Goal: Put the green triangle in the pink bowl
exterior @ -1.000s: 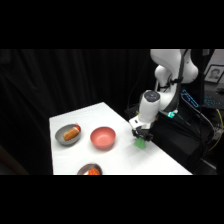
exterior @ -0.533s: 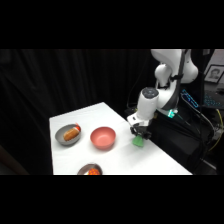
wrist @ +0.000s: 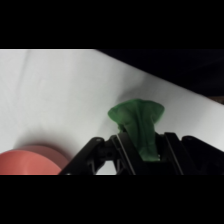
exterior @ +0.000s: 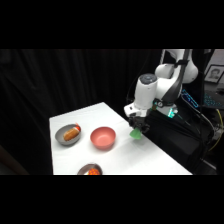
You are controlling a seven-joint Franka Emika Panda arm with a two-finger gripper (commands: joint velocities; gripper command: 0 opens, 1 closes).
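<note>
The green triangle (exterior: 135, 133) hangs above the table near its right edge, and my gripper (exterior: 136, 127) is shut on it. In the wrist view the green triangle (wrist: 136, 117) sticks out beyond the gripper (wrist: 143, 151), with the black fingers clamped on its near end. The pink bowl (exterior: 103, 137) stands on the table to the left of the gripper, a short gap away. Its rim shows as the pink bowl (wrist: 30, 161) at the lower left of the wrist view.
A grey bowl (exterior: 68, 134) with an orange item stands left of the pink bowl. Another grey bowl (exterior: 90, 170) with orange items sits at the table's near edge. The table's right edge (exterior: 165, 152) runs just beyond the gripper, with dark cloth behind.
The gripper has risen clearly with the green triangle in it and shifted slightly left, toward the pink bowl.
</note>
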